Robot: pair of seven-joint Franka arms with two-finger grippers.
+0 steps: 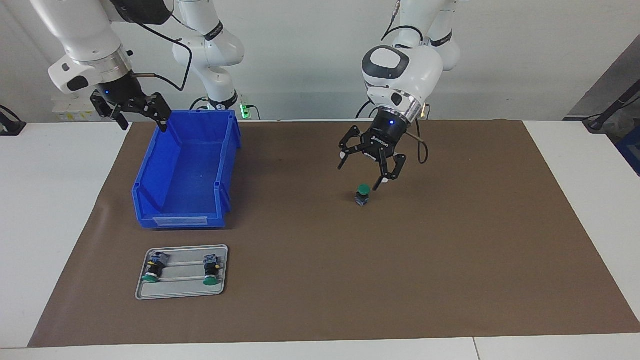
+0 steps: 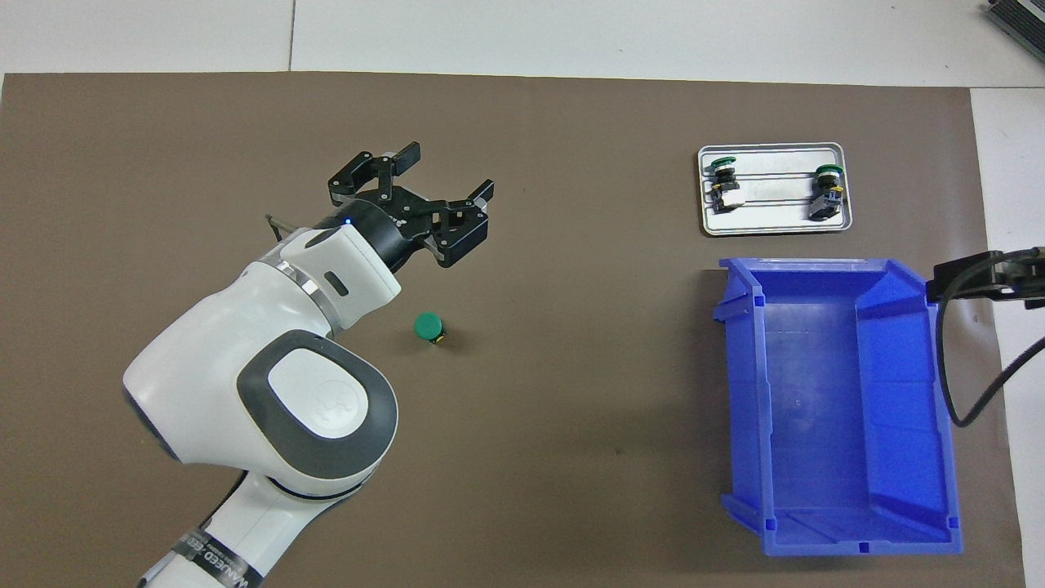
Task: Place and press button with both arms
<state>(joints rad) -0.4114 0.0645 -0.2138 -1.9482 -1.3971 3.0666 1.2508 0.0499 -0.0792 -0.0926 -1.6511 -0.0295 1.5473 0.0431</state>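
One button (image 1: 363, 194) (image 2: 428, 327) stands upright on the brown mat (image 1: 450, 250), green cap up, near the table's middle. My left gripper (image 1: 364, 172) (image 2: 449, 171) hangs well above the mat, off to one side of the button, open, with nothing between its fingers; both fingertips are well clear of the cap. My right gripper (image 1: 142, 121) (image 2: 989, 274) waits open and raised at the end of the blue bin (image 1: 227, 165) (image 2: 739, 392) nearest the tray, holding nothing.
The blue bin sits toward the right arm's end of the table. Farther from the robots than the bin lies a grey metal tray (image 1: 182, 286) (image 2: 771, 222) with two more green-capped buttons (image 1: 152, 267) (image 1: 211, 270) on their sides.
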